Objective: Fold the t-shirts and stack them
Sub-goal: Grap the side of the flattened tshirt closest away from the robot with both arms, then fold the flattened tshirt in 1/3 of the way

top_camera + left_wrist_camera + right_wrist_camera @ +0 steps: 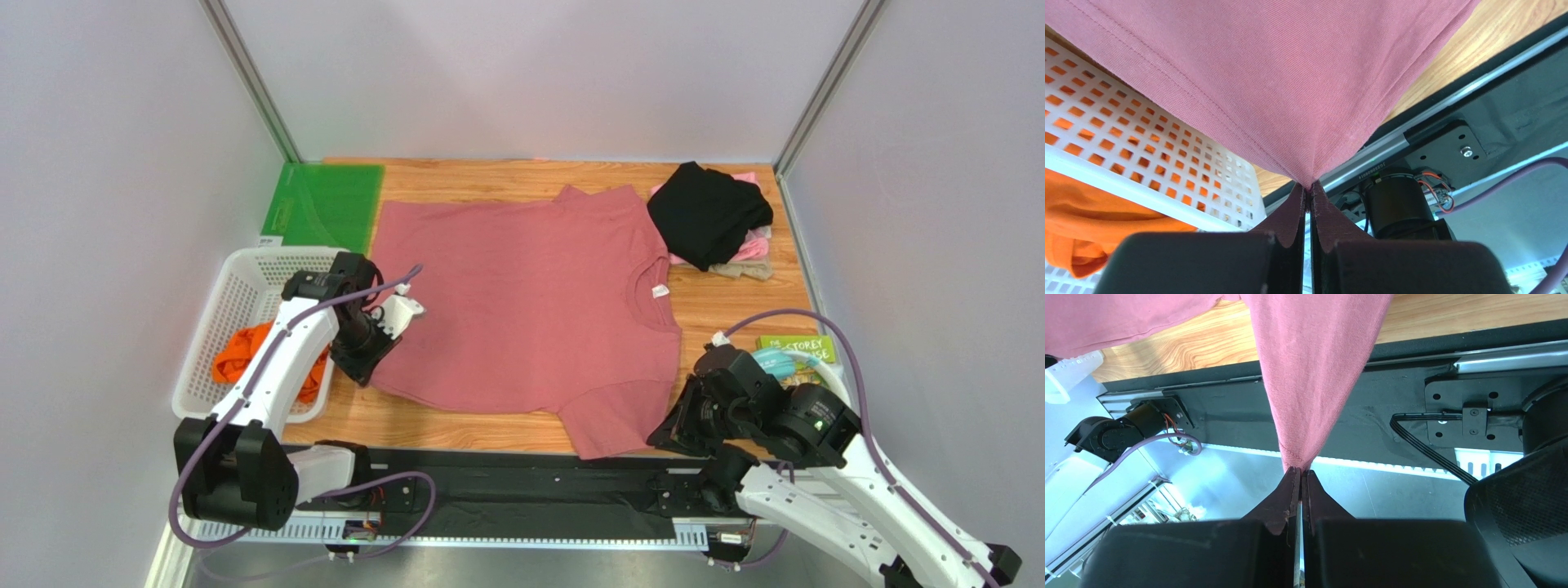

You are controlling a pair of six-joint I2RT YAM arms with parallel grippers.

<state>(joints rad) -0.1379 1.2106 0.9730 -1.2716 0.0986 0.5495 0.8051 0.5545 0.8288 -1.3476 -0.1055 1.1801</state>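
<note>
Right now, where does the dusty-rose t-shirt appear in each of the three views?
Top external: the dusty-rose t-shirt lies spread flat in the middle.
Left wrist: it fills the upper part, narrowing to a pinched corner at lower centre.
Right wrist: it hangs from top centre, narrowing to a pinched tip.
Shared landmark: the black base rail, seen in all three.

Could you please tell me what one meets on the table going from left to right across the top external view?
From the left: white plastic mesh basket, large dusty-rose cloth t-shirt, folded black t-shirt.
</note>
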